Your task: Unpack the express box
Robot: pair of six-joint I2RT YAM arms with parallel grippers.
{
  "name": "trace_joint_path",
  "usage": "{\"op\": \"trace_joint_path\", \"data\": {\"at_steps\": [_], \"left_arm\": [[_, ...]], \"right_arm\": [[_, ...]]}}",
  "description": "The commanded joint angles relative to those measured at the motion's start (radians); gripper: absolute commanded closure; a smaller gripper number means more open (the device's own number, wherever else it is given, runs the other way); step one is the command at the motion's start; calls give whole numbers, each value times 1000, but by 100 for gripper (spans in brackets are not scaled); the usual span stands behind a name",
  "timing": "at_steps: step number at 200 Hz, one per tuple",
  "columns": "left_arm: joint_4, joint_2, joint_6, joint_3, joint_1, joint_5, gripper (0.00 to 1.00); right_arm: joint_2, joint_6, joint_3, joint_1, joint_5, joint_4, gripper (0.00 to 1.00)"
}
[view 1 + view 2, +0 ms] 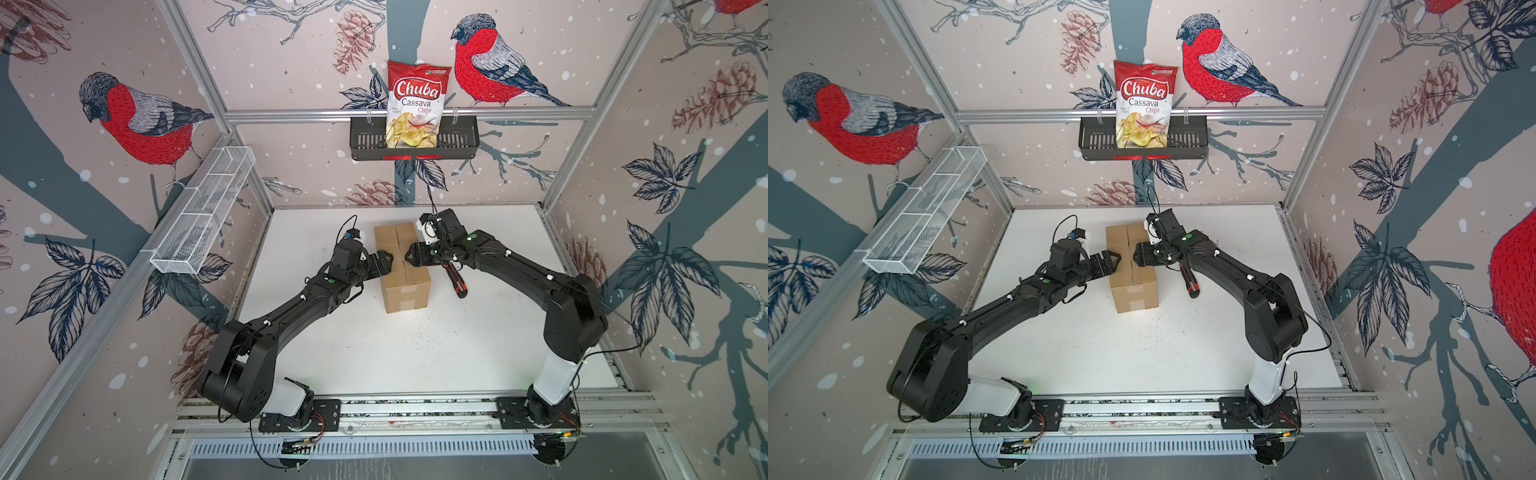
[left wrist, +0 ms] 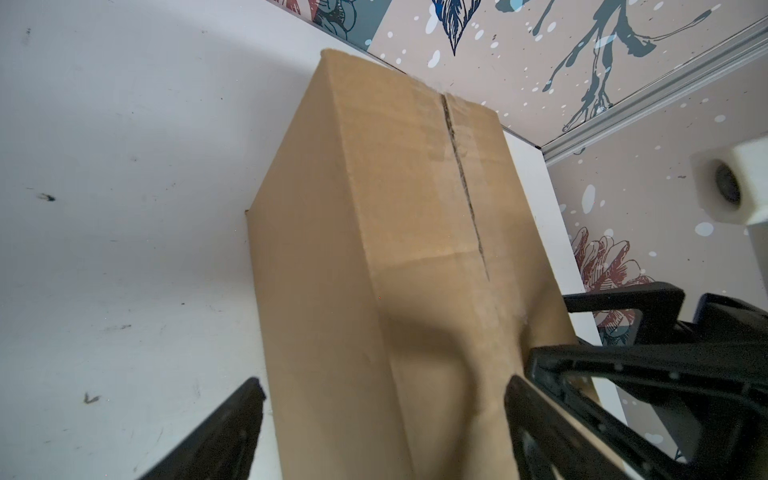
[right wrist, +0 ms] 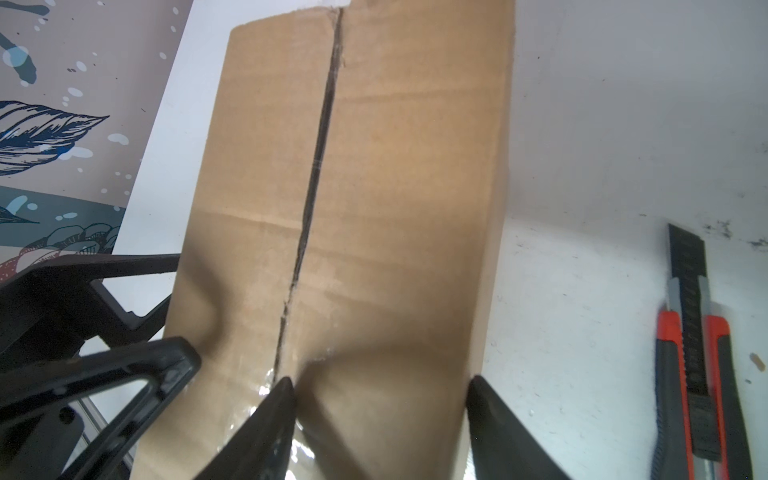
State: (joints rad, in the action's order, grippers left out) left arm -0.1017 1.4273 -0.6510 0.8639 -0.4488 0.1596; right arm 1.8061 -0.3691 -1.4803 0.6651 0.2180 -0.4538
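White tabletop [image 1: 457,353], scuffed and flecked with dark crumbs, forms the floor of a cell papered with bullfinch-and-pinecone wallpaper [image 1: 137,124]. The express box [image 1: 395,239] stands just 12 o'clock of the table's centre, its long axis running 12 to 6 and its flaps lying flat.

In both top views the left gripper [image 1: 386,262] meets the box from 9 o'clock and the right gripper [image 1: 409,254] from 3 o'clock. Only these views show the slotted black basket [image 1: 365,145] on the back wall at 12 o'clock, with a glossy red-and-white chips bag [image 1: 417,99] upright in it. They alone also show the white wire basket [image 1: 208,208] on the wall at 10 o'clock.

The wrist views add detail that is faint from above. The seam [image 3: 316,166] along the matte corrugated top is a dark, ragged-edged slit, and shiny clear tape [image 3: 262,390] wrinkles at its near end. The right wrist view shows the right jaws apart — one pointed black tip at the slit, the other at the box's outer edge, one flap's width between them. Whether they press the cardboard I cannot tell. The left wrist view shows the left jaws spread wide, one beside the box's side wall and one over its top.

A utility knife [image 3: 690,374] lies on the table at 3 o'clock of the box. The right wrist view shows its segmented blade extended from a red-and-grey handle.
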Motion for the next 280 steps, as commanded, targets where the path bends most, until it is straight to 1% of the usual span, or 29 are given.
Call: {"op": "trace_joint_path", "data": {"at_steps": [1,24,96,124,181,185,189,240,280], "left_arm": [[-26,3,1,12,-4,11,10],[-18,6,5,18,-7,11,10],[-13,19,7,30,-11,13,10],[14,17,18,48,-13,11,10],[176,0,75,122,-13,-35,8],[191,2,82,128,-13,-38,4],[207,3,87,129,-13,-41,3],[384,39,144,249,-13,-70,3],[449,60,159,300,-20,-70,4]], "right_arm": [[7,2,8,2,-3,-36,40],[11,-2,8,2,-9,-40,43],[10,-21,27,4,-17,-31,45],[6,-31,31,8,-26,-29,46],[-11,-98,34,26,-100,-46,49],[-13,-104,35,28,-105,-46,49],[-15,-111,37,29,-110,-47,50],[-34,-187,67,48,-159,-31,55],[-34,-228,90,64,-172,-15,58]]}}
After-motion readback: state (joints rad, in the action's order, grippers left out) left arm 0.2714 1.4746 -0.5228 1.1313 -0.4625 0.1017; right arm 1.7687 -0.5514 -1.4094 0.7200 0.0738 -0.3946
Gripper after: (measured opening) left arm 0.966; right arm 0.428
